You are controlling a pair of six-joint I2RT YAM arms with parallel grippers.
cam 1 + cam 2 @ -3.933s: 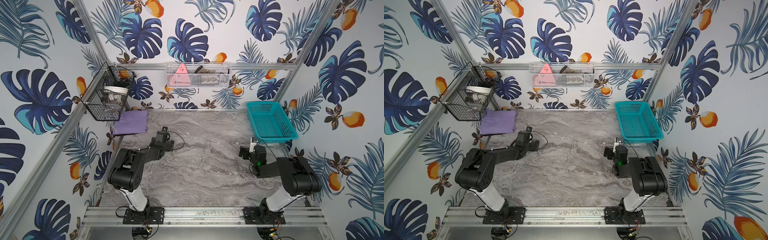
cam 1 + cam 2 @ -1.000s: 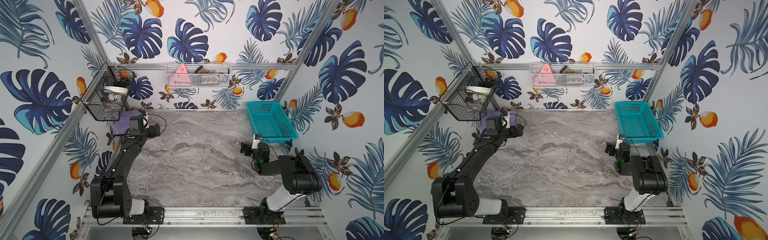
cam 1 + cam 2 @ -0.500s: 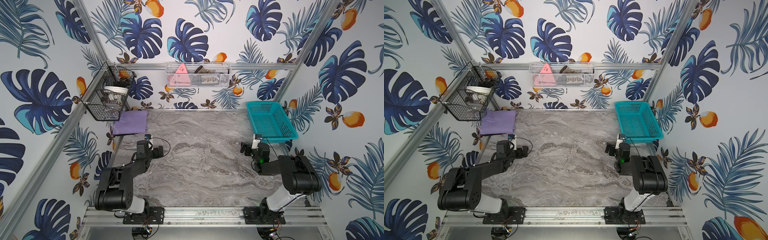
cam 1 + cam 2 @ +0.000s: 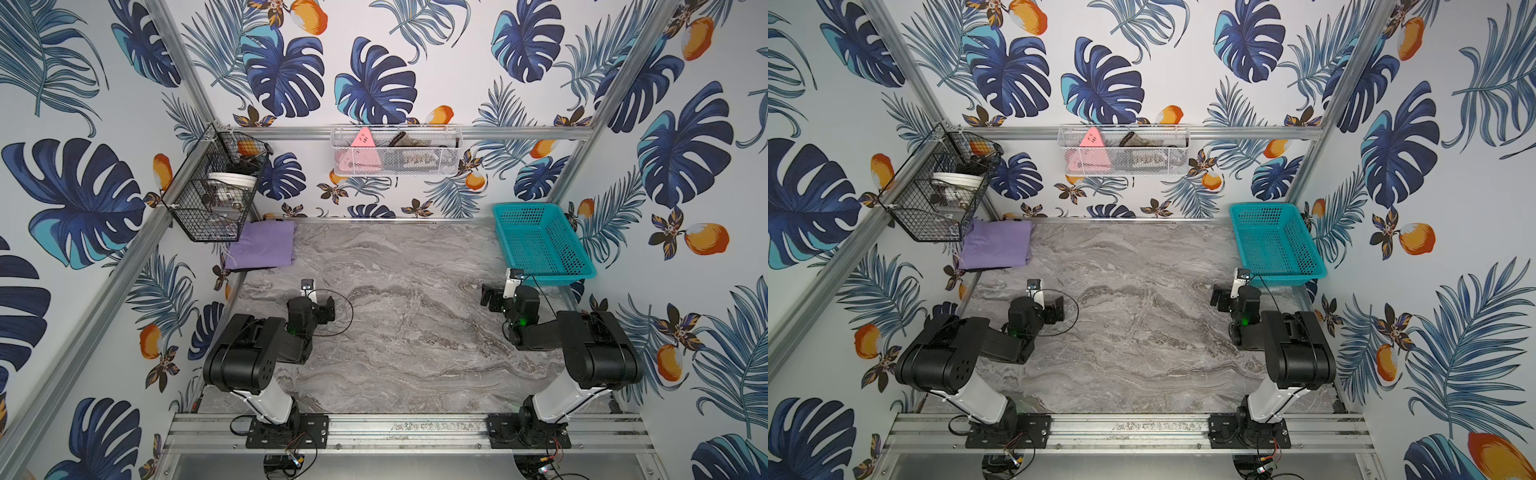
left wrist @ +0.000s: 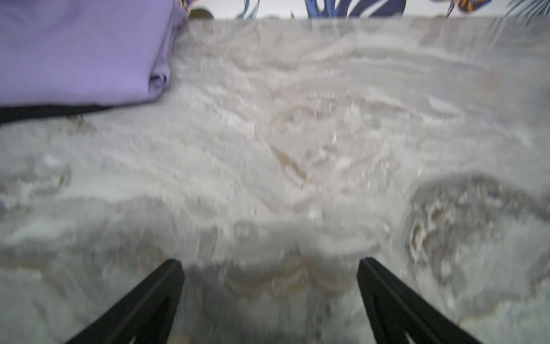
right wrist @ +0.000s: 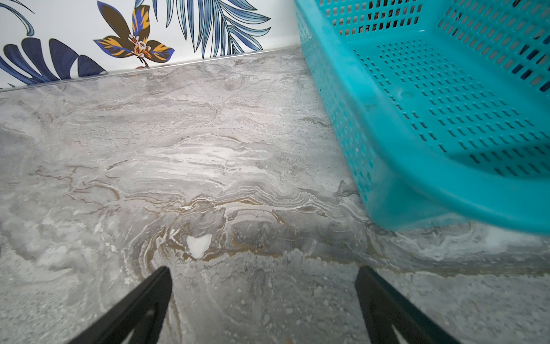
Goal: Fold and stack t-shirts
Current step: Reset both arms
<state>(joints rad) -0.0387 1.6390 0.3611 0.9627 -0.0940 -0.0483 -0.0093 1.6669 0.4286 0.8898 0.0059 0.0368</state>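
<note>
With the folded lavender-purple shirt (image 4: pixel 261 245) stacked on the folded black shirt (image 5: pixel 35 112) in the far-left corner of the grey marbled surface (image 4: pixel 415 340), and the left tool (image 5: pixel 268 262) and right tool (image 6: pixel 263 269) both wide open and empty, the task appears complete.

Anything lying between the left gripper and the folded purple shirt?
Nothing: only bare marble tabletop separates the left gripper from the purple shirt, as the left wrist view shows.

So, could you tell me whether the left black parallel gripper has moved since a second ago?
Yes: the left gripper has pulled back from the folded lavender-purple shirt toward its base, jaws open.
</note>
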